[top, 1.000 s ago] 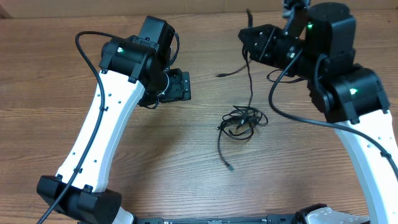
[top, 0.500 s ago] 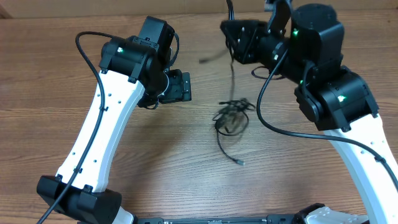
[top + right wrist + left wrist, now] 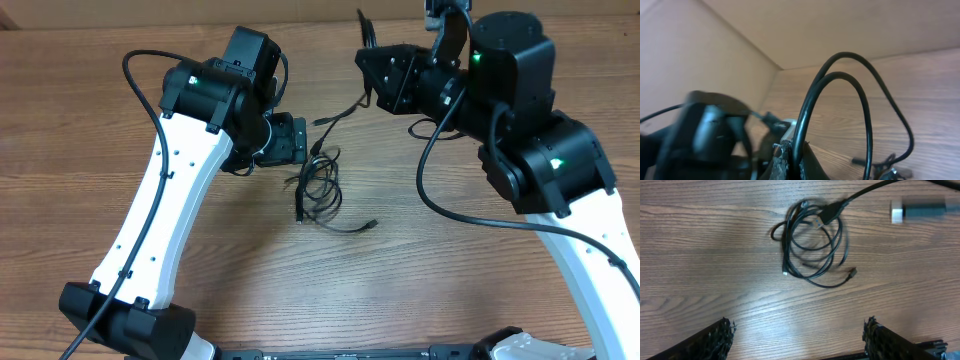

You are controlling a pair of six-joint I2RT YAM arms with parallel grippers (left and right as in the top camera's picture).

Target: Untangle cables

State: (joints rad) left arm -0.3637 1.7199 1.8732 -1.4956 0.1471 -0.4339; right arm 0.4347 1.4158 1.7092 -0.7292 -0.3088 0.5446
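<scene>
Pinching cables [image 3: 788, 250] tight, raised right hand [image 3: 788, 154] lets them dangle; left hand [image 3: 797, 332] wide open, empty, cables at its 12 o'clock.

Up and right of the coiled cables [image 3: 812, 245], a silver-tipped plug [image 3: 920, 212] is just a blur, and a strand beside it runs out past the top edge. Below the coil the left gripper [image 3: 799, 330] shows only its fingertips [image 3: 720, 340], the rest cropped. From the right wrist, the right gripper [image 3: 791, 157] is cut off at the bottom, and left of the coil sits a dark smear [image 3: 710, 130] I can't identify.
</scene>
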